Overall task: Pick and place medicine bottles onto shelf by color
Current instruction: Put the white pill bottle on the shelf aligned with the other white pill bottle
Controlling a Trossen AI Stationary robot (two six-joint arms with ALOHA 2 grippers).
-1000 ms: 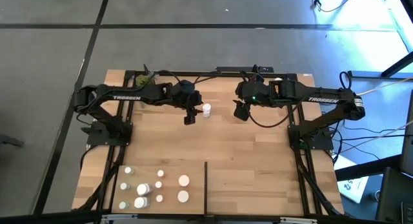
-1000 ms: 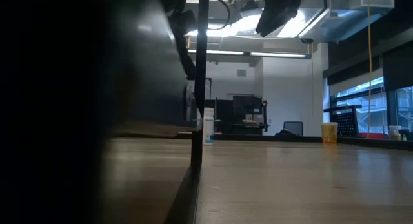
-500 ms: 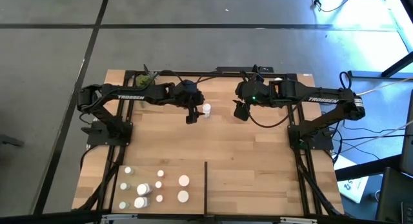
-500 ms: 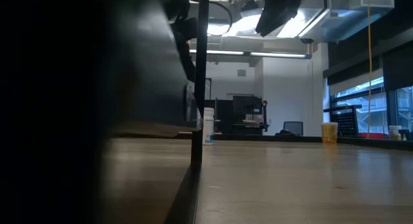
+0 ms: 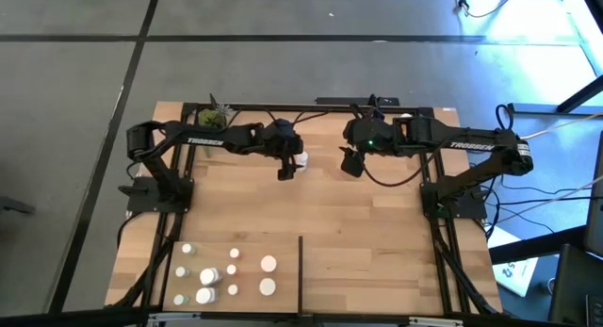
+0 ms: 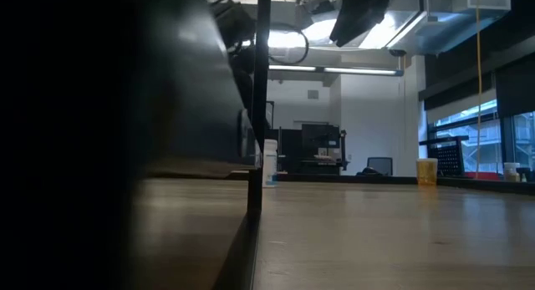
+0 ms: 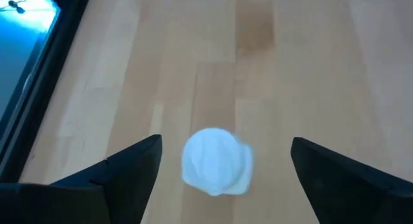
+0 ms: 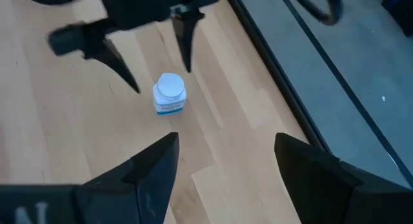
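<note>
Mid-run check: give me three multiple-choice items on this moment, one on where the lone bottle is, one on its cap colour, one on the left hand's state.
1. Where does the lone bottle stand?
A. among the bottle group at the near left
B. at the far side of the shelf, between the two hands
C. on the floor

2. What colour is its cap?
A. white
B. orange
C. black

3. How is the left hand?
A. shut on the bottle
B. out of view
C. open, with the bottle between its fingers, untouched

Key: 1 B, the high view shows it beside the left hand, with the right hand on its other side. 2 A, the right wrist view shows a white top. 3 C, the left wrist view shows gaps on both sides.
</note>
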